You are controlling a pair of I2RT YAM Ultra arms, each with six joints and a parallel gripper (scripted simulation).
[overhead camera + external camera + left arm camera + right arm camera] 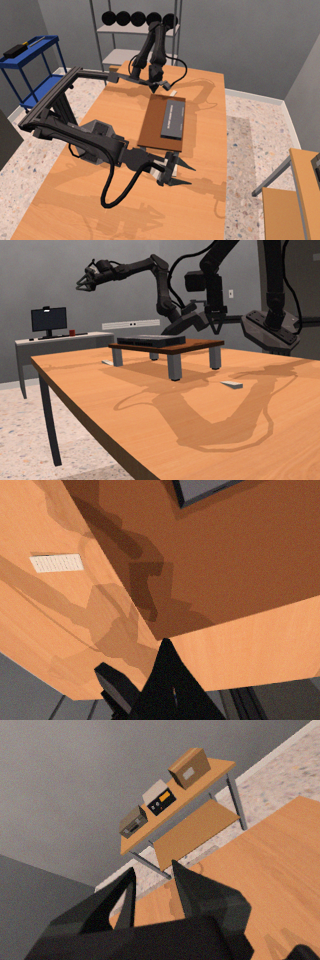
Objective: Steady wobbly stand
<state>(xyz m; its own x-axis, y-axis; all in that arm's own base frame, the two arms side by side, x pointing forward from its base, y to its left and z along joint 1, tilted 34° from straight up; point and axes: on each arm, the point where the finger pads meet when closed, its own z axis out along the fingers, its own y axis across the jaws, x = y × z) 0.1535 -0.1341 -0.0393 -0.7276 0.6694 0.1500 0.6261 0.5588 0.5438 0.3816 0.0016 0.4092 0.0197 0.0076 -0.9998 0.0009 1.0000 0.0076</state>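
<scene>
Left end effector [154,92] [217,333] [166,640] downward; switch [173,120] [152,340] [205,489] lengthwise along stand [152,121] [200,344] [225,565]

Matte black jointed arms [90,140] [215,291]; looping black cables [109,180] [290,283].

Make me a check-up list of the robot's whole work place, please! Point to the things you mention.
Surface: wooden table [116,219] [103,407] [280,850], arm shadows across it.
Stand [152,116] [201,343] [225,570]: on its legs; wobble can't be judged here.
Network switch [173,120] [155,340] [210,487]: on the stand.
Wedge by left gripper [173,93] [233,384] [165,642]: beside the stand, not under a leg.
Other wedge [175,172] [107,362]: also beside it.
Clutter on table: nothing seen.
Left gripper [153,91] [217,333] [166,640]: jaws shut, holding nothing.
Right gripper [193,176] [76,288] [153,865]: jaws open, empty.
Cables: black loops on both arms.
Surroundings: blue cart [57,38], monitor [49,319], grey walls.
</scene>
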